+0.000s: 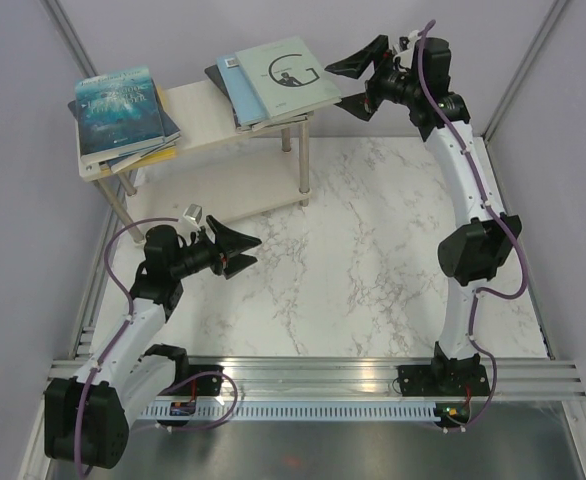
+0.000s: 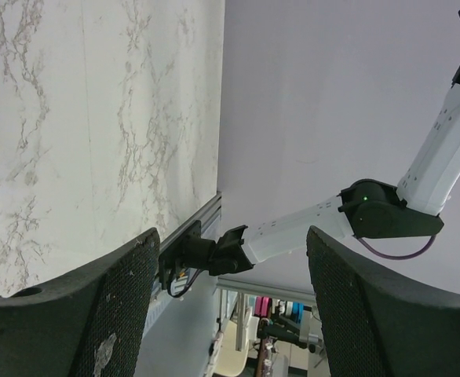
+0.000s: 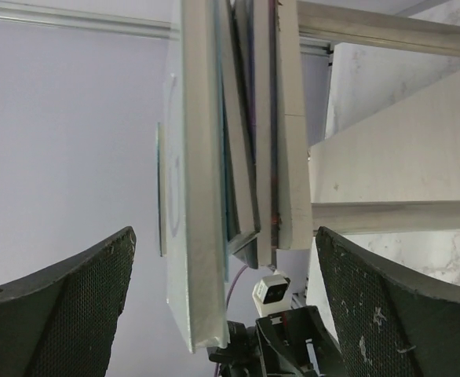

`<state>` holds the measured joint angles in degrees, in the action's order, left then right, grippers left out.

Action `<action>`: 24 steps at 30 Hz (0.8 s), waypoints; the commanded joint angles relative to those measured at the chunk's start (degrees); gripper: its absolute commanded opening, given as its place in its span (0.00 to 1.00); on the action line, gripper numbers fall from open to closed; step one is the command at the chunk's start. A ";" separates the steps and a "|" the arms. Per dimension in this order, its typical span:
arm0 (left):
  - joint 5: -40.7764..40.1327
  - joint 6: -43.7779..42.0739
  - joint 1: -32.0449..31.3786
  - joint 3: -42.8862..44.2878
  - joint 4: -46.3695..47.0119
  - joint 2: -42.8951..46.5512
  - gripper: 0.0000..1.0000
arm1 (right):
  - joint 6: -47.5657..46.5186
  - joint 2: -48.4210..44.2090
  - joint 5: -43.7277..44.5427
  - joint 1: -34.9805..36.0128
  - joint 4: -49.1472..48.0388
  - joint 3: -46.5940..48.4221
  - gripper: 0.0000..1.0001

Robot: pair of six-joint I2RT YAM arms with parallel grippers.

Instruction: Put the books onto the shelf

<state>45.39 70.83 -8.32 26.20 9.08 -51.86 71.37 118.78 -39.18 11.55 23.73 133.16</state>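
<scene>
The shelf (image 1: pixel 198 112) stands at the back left, carrying two piles of books on its top board. A teal ocean book (image 1: pixel 121 108) tops the left pile; a pale grey book with a black "G" (image 1: pixel 291 75) tops the right pile and overhangs the board's right end. My right gripper (image 1: pixel 336 86) hangs open just right of that pile, touching nothing. In the right wrist view the pale grey book (image 3: pixel 195 196) and those under it show edge-on against the shelf board (image 3: pixel 293 157), ahead of the open right gripper (image 3: pixel 226 314). My left gripper (image 1: pixel 253 252) is open and empty over the table.
The white marble table (image 1: pixel 373 260) lies below, with the shelf's lower board (image 1: pixel 223 195) and silver legs (image 1: pixel 301 165) at the back left. Grey walls close in behind and at the sides. The left wrist view looks past the left gripper (image 2: pixel 230 314) at the right arm (image 2: pixel 442 157).
</scene>
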 commanded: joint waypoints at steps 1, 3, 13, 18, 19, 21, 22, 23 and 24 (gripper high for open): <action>1.37 -2.62 0.32 1.58 -0.11 0.88 0.78 | -3.96 -2.33 -0.46 0.49 3.52 -0.10 0.98; 1.37 -2.71 0.32 1.58 -0.38 1.05 0.78 | -4.05 -2.94 -0.02 0.49 3.43 -0.18 0.98; 1.20 -3.85 0.32 1.40 -2.49 2.64 0.78 | -2.21 -6.72 2.79 -0.92 -1.38 -3.69 0.63; 1.37 -4.12 0.32 1.49 -3.02 2.99 0.77 | -0.18 -6.81 2.53 -0.74 -4.48 -5.02 0.44; 1.37 -4.12 0.32 1.66 -3.19 2.99 0.77 | 0.08 -6.72 2.62 -0.57 -5.00 -5.02 0.39; 1.37 -4.47 0.32 1.75 -3.45 3.16 0.77 | 0.43 -6.55 2.62 -0.13 -5.53 -4.76 0.33; 1.37 -4.56 0.32 1.75 -3.63 3.08 0.77 | 0.61 -6.46 2.70 0.05 -5.71 -4.67 0.32; 1.46 -4.64 0.32 1.75 -3.63 3.08 0.77 | 0.61 -6.28 2.79 0.31 -5.80 -4.58 0.31; 1.46 -4.73 0.32 1.93 -3.63 2.90 0.77 | 0.70 -6.11 2.88 0.84 -6.06 -4.32 0.30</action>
<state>45.39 68.88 -8.32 26.20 5.65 -49.58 71.26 114.26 -37.01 11.25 20.99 128.46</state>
